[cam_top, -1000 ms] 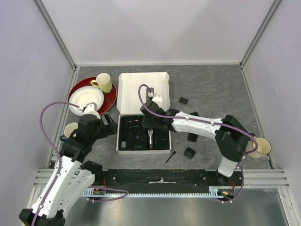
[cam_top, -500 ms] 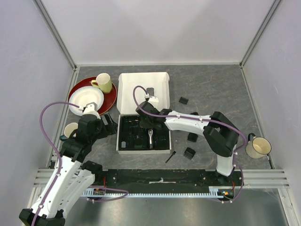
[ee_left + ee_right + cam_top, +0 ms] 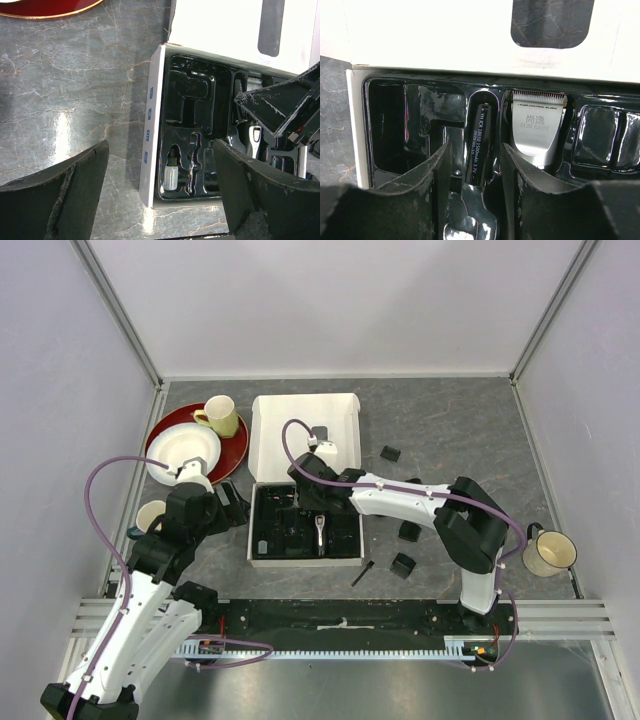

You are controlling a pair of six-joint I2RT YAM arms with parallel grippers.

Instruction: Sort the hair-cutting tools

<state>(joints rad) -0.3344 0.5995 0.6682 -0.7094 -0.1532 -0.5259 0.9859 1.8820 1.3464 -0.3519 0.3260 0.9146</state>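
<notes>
1. Grey marbled worktop (image 3: 450, 430) carries a white box (image 3: 305, 420) with a black tray (image 3: 265, 515).
2. Electric clipper (image 3: 318, 530) lies in that tray.
3. Right gripper (image 3: 475, 150) straddles a black battery, partly spread, gripping nothing.
4. Left gripper (image 3: 160, 195) hovers wide beside the box.
5. Comb attachments (image 3: 403, 565) lie scattered right of the box.

The left arm (image 3: 135, 635) and right arm (image 3: 410, 502) are built from white link housings joined by black joint modules. A purple cable (image 3: 88, 496) runs externally along each arm in loose loops. The left claw (image 3: 160, 190) and right claw (image 3: 475, 165) carry black, wedge-shaped fingers (image 3: 420, 190) with scuffed, grey-flecked edges. The wrist sections behind the claws are black.
</notes>
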